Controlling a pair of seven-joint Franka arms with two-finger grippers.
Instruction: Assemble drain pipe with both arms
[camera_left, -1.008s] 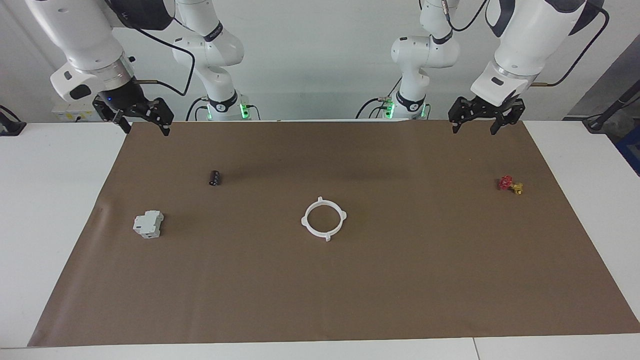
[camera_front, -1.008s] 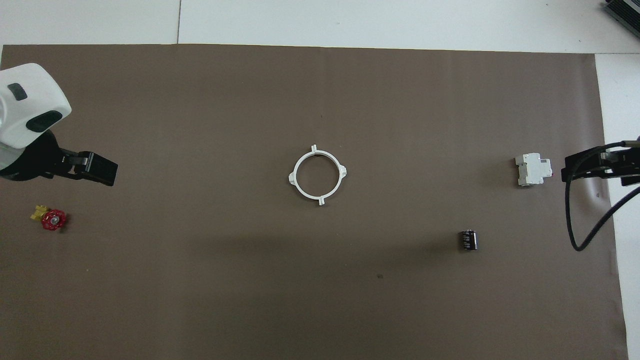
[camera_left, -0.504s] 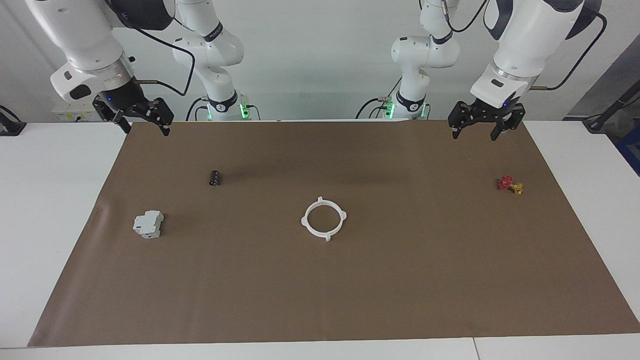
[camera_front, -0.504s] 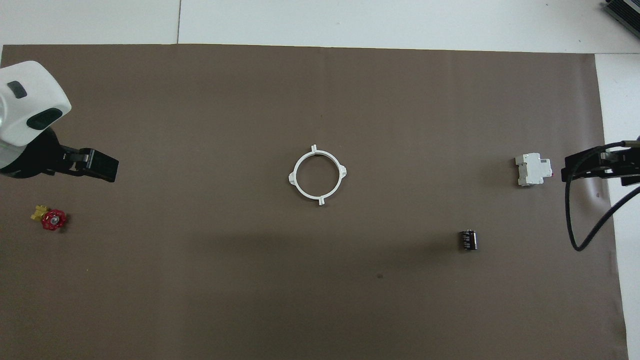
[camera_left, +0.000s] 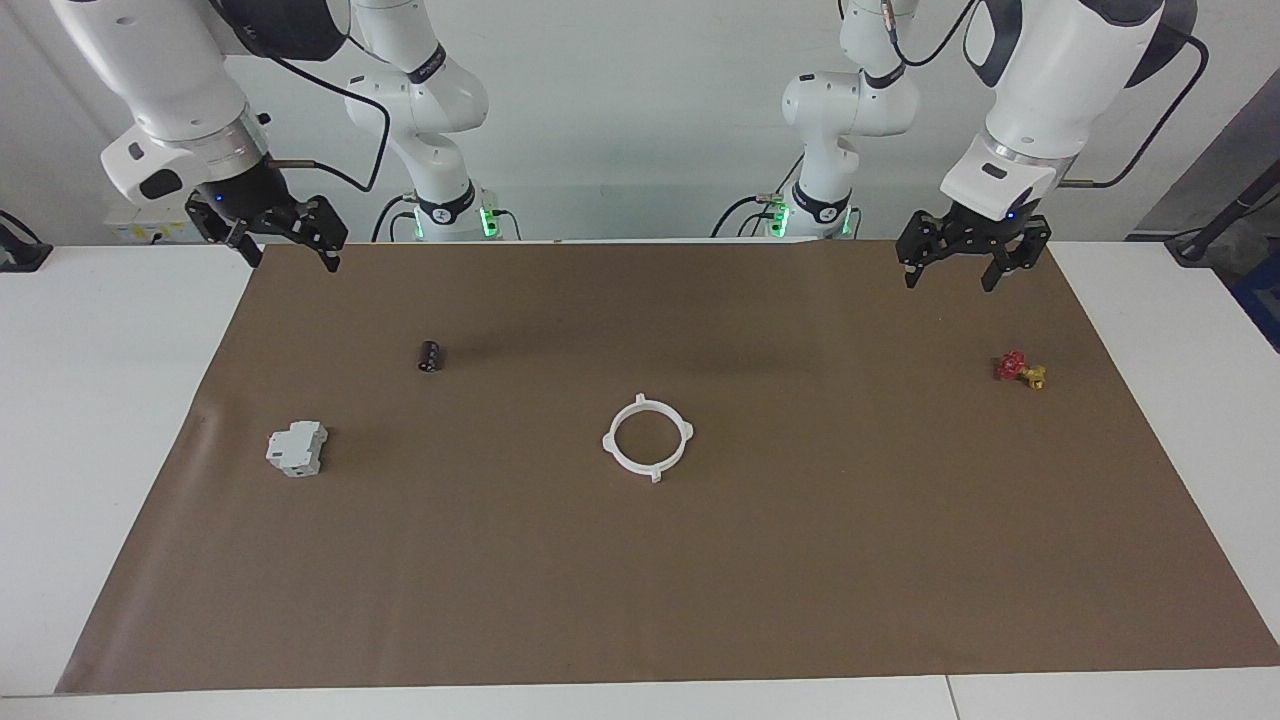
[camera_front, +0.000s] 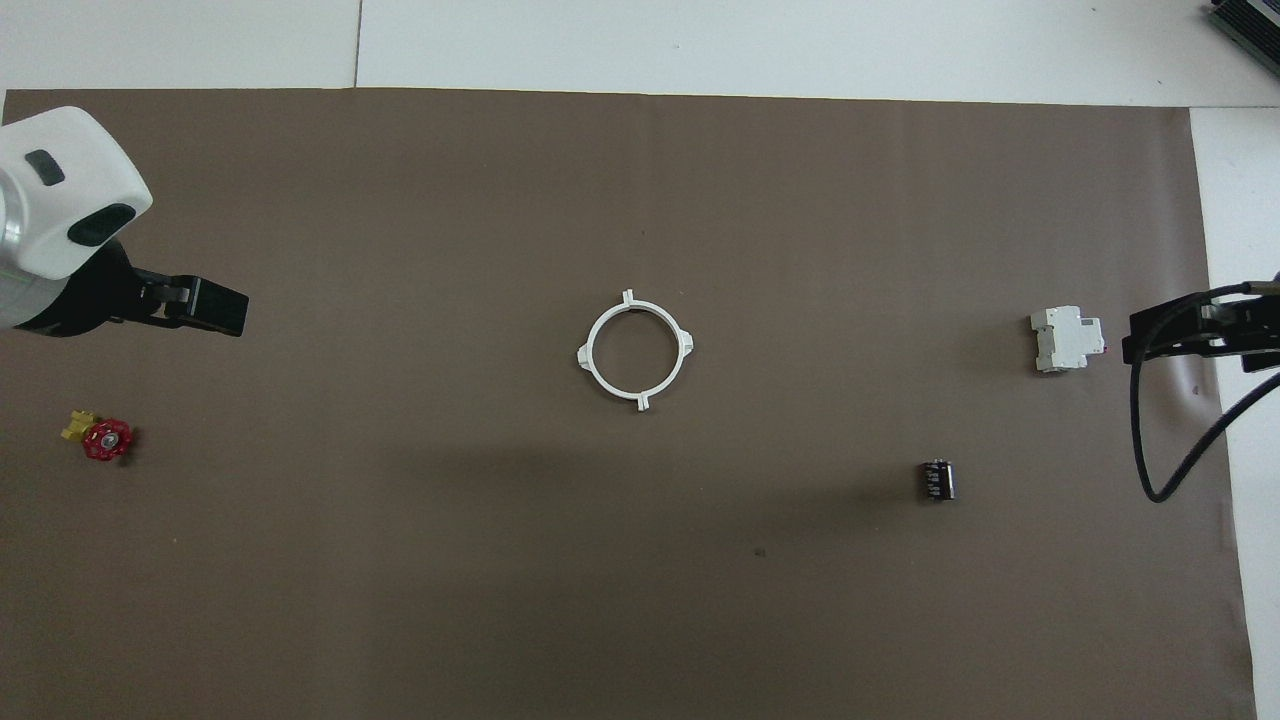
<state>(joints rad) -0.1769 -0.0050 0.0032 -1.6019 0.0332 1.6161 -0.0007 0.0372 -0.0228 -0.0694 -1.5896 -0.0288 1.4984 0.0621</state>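
Facing view: you see left gripper (camera_left: 950, 277) raised, fingers spread, empty, over the brown mat (camera_left: 800, 560) edge; right gripper (camera_left: 290, 255) likewise, waiting. Overhead view: drain pipe (camera_front: 635, 350), joined ring, lies mid-mat w/ bare mat all round.

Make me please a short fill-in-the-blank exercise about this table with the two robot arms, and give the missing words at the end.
1. The white drain pipe lies on the brown mat as one closed ____.
2. Both the left gripper and the right gripper are ____, holding nothing.
3. The red and yellow valve lies toward the ____ arm's end of the table.
4. The small black cylinder lies ____ to the robots than the grey-white block.

Missing words: ring; open; left; nearer
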